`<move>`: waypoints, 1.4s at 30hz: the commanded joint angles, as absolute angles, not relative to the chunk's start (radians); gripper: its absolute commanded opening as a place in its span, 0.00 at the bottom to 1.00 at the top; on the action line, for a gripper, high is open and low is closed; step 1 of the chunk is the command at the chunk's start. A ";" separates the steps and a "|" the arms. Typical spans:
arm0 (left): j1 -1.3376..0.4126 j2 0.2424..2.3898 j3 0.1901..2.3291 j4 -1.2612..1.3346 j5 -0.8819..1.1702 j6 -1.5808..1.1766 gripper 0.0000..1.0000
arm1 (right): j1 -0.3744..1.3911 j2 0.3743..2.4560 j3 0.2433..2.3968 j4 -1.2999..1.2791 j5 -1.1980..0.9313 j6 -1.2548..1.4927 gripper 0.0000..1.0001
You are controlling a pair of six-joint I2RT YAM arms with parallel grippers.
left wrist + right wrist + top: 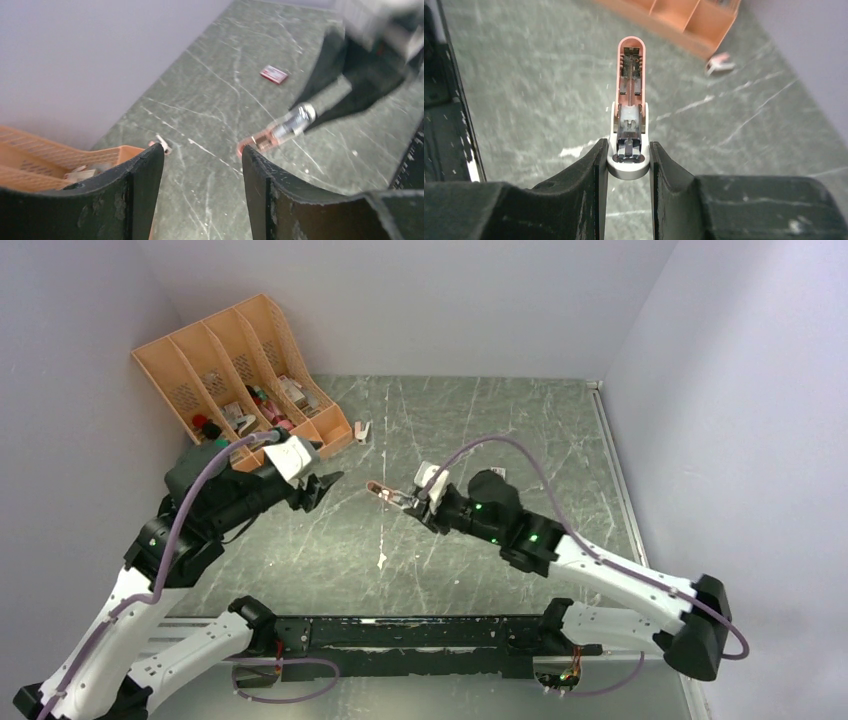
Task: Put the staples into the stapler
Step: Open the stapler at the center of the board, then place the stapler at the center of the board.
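Over the table (540, 430), the right gripper (405, 500) is clamping the stapler (382, 491), long axis toward the spread, empty left gripper (325, 485). Left wrist: the staples box (274, 74) is lying beyond the stapler, nearer the right gripper. Right wrist: the channel (630, 75) is gaping.

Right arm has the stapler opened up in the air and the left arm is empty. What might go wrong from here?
1. The right gripper pinches the stapler only at the front end of its base. Pushing staples into the open channel may pivot it or make it slip in the jaws.
2. The left gripper is open and empty, and the staple box lies beyond the held stapler. Reaching for it may clip the right arm.
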State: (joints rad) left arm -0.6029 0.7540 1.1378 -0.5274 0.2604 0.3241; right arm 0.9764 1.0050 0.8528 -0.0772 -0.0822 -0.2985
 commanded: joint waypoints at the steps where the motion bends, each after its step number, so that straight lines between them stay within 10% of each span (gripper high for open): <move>1: -0.598 0.729 1.150 -0.409 0.061 0.230 0.64 | 0.973 1.090 0.716 0.197 -0.067 -0.247 0.00; 20: -0.597 0.779 1.088 -0.365 0.091 0.158 0.63 | 0.867 1.867 0.818 0.978 -0.481 -0.108 0.01; 42: -0.597 0.767 1.071 -0.354 0.107 0.165 0.66 | 1.000 2.214 1.075 0.965 -0.433 -0.171 0.03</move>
State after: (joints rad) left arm -0.6018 0.7807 1.0824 -0.3779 0.1013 0.1604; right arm 0.9901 2.1864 1.0401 0.9417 -0.4416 -0.1360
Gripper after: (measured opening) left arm 0.660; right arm 0.322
